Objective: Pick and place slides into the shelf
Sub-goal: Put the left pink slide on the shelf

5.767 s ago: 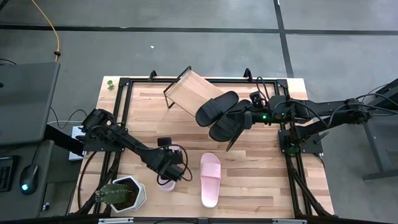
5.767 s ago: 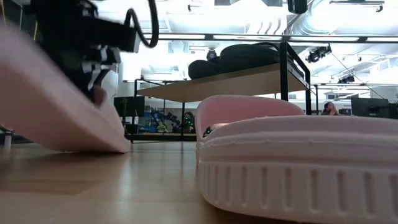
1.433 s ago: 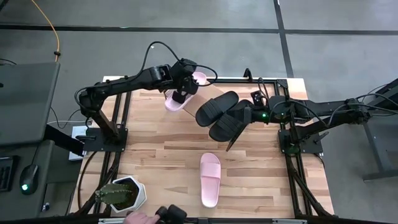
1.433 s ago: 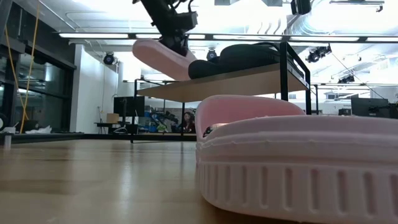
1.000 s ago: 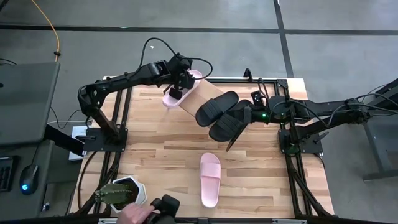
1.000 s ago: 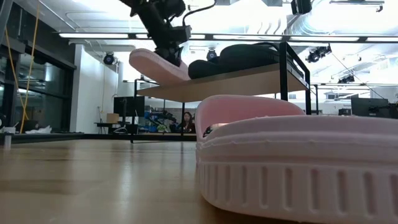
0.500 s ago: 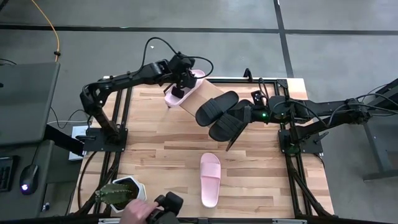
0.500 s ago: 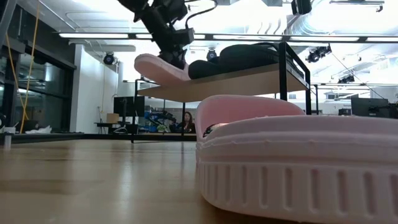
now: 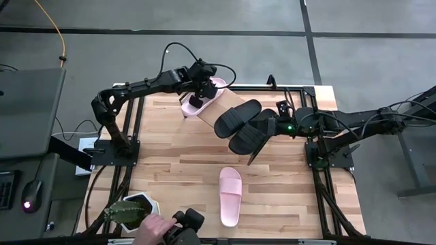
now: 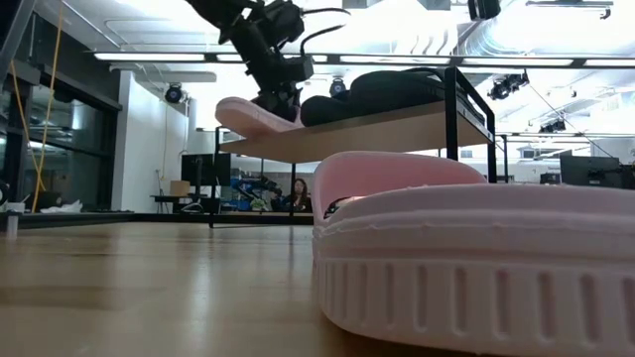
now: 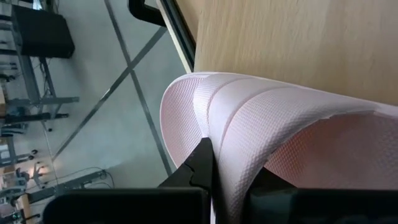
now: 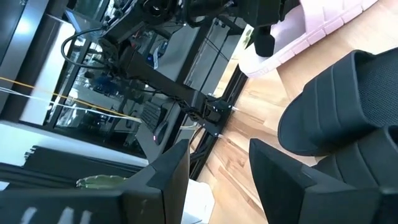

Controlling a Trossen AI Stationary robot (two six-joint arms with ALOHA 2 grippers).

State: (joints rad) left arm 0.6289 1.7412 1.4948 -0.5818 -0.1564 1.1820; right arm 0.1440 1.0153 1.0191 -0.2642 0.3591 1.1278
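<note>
Wooden table (image 9: 170, 146) carries slanted shelf (image 9: 221, 101) at far edge, one pink slide (image 9: 230, 196) flat near front, potted cactus (image 9: 131, 212) at front left corner. Shelf holds two black slides (image 9: 237, 117) side by side, second pink slide (image 9: 197, 102) at its left end.

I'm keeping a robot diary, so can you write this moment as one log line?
left gripper: shut on pink sandal, at shelf | right gripper: open, beside black sandals | other pink sandal: on table

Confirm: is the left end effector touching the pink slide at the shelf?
Touching. The left wrist view shows the left end effector pinching the pink slide's strap; the high view agrees, over the shelf.
</note>
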